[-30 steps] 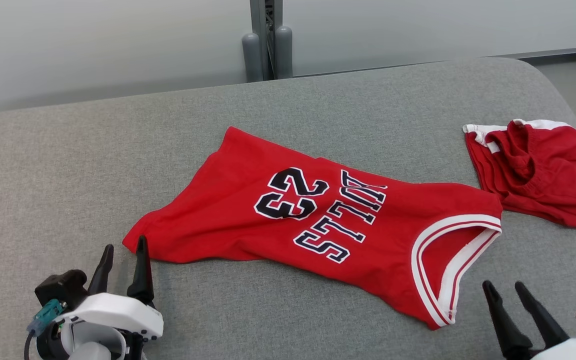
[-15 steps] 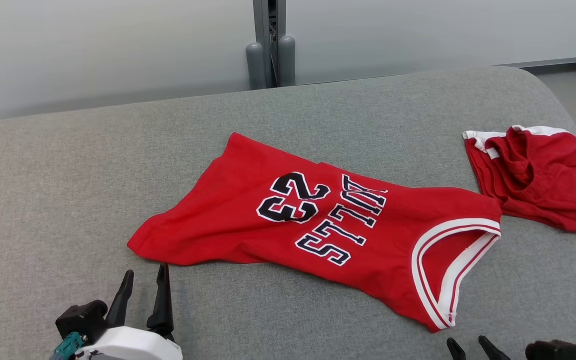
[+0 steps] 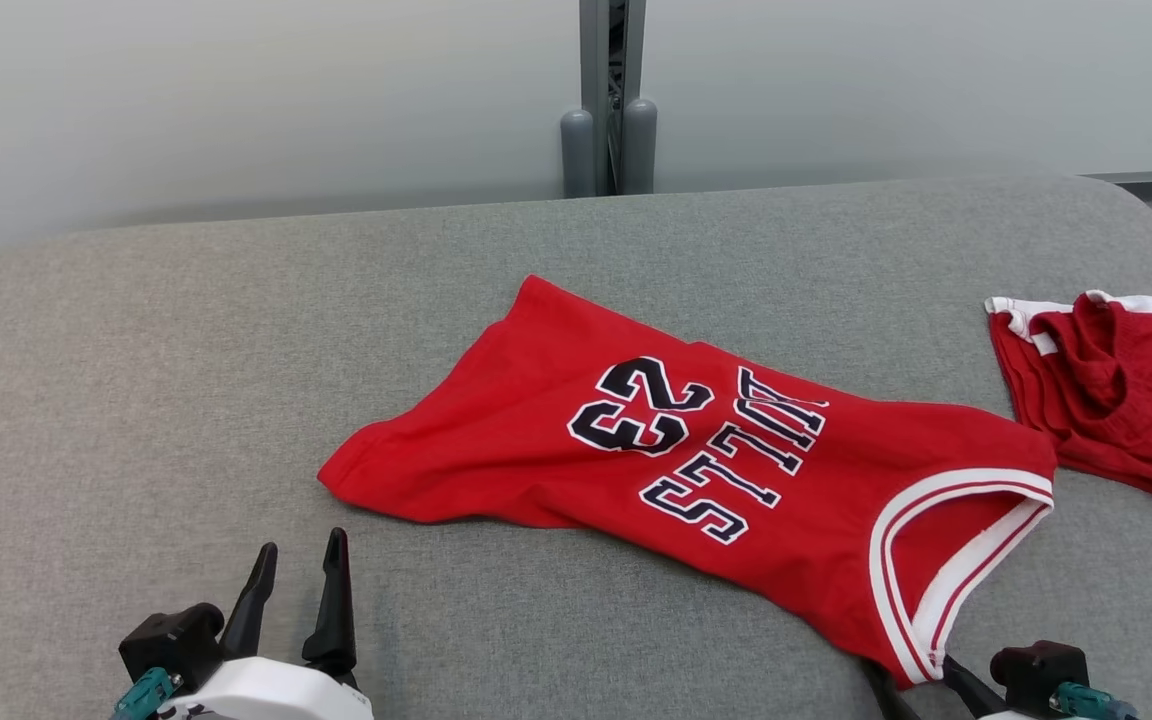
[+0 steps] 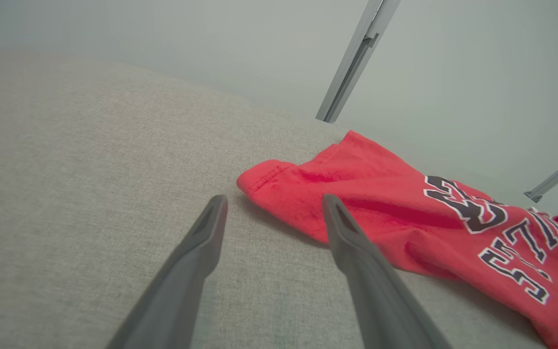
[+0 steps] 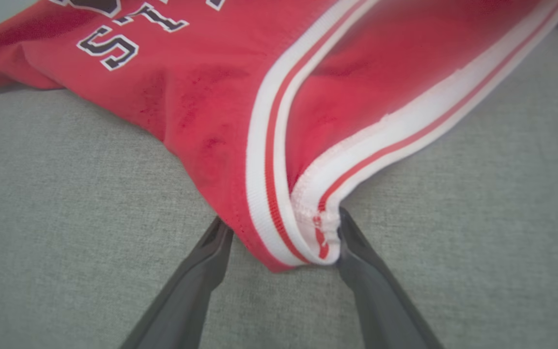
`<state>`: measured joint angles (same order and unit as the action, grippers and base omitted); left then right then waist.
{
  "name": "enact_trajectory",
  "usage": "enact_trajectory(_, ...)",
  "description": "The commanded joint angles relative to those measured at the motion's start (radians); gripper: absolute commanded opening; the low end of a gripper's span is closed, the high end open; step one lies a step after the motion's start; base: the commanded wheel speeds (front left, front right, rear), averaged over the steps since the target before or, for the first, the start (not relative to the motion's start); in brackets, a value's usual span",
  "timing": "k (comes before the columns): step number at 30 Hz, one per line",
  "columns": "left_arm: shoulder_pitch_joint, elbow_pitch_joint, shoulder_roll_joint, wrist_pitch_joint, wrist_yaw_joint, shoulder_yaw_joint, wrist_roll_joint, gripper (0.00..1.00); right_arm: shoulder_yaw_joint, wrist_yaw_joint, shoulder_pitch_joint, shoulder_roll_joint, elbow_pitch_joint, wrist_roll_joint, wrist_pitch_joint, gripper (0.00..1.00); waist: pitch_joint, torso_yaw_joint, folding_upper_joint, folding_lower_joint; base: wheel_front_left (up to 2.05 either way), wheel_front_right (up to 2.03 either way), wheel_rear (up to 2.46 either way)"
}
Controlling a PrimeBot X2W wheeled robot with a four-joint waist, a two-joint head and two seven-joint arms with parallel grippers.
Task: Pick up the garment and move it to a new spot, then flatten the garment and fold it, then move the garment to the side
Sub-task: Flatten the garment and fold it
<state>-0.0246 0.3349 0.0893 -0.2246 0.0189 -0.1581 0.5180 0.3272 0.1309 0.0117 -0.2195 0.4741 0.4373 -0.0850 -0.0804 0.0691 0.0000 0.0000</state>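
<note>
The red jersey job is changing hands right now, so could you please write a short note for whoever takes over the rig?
Left end effector: open, holding nothing, pointing at the hem corner of the red sleeveless jersey printed 23, just short of it.
Right end effector: open, fingers either side of the jersey's white-trimmed neckline corner, not closed on it.
The jersey lies on the grey fabric surface; a crumpled red garment with white trim sits to its right.
Done: no fold visible; the jersey is mostly spread but wrinkled.
Left: grip, lift, move, flatten, fold, set aside.
</note>
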Motion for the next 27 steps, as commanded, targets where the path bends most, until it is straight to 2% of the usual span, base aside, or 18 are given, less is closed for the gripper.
enact_trajectory(1,0.009,-0.009,0.007,0.001,0.007,0.001,0.000,1.00,0.014,0.000,0.018,-0.005,0.011,0.020,-0.025,0.47,0.006,-0.010,0.0000,0.0000,0.00,0.00,0.00)
enact_trajectory(2,0.013,-0.012,0.008,0.001,0.007,0.001,0.001,1.00,0.024,0.000,0.024,-0.009,0.012,0.030,-0.036,0.32,0.007,-0.012,0.0000,0.0000,0.00,0.00,0.00)
enact_trajectory(3,0.016,-0.015,0.009,0.001,0.008,0.002,0.002,1.00,0.032,0.000,0.029,-0.015,0.011,0.042,-0.046,0.24,0.008,-0.014,0.0000,0.0000,0.00,0.00,0.00)
enact_trajectory(4,0.017,-0.019,0.009,0.000,0.011,0.003,0.003,1.00,0.040,0.000,0.035,-0.022,0.009,0.051,-0.054,0.05,0.009,-0.015,0.0000,0.0000,0.00,0.00,0.00)
enact_trajectory(5,0.017,-0.022,0.010,-0.001,0.012,0.004,0.004,1.00,0.045,0.000,0.040,-0.030,0.005,0.061,-0.061,0.00,0.010,-0.016,0.0000,0.0000,0.00,0.00,0.00)
enact_trajectory(12,0.023,-0.038,0.007,-0.008,0.016,0.005,0.013,1.00,0.064,0.000,0.068,-0.096,-0.071,0.135,-0.065,0.00,0.017,-0.020,0.0000,0.0000,0.00,0.00,0.00)
enact_trajectory(16,0.020,-0.041,0.003,-0.012,0.017,0.002,0.016,1.00,0.063,0.000,0.072,-0.142,-0.156,0.188,-0.033,0.00,0.018,-0.029,0.0000,0.0000,0.00,0.00,0.00)
enact_trajectory(21,0.009,-0.039,-0.004,-0.017,0.018,-0.004,0.020,1.00,0.042,0.000,0.097,-0.234,-0.271,0.224,0.058,0.00,0.013,-0.047,0.0000,0.0000,0.00,0.00,0.00)
enact_trajectory(24,-0.003,-0.039,-0.006,-0.021,0.014,-0.008,0.022,1.00,0.024,0.000,0.143,-0.253,-0.269,0.230,0.102,0.00,0.004,-0.062,0.0000,0.0000,0.00,0.00,0.00)
enact_trajectory(27,-0.015,-0.038,-0.008,-0.023,0.010,-0.013,0.020,1.00,0.030,0.000,0.202,-0.250,-0.210,0.252,0.150,0.00,-0.011,-0.080,0.0000,0.0000,0.00,0.00,0.00)
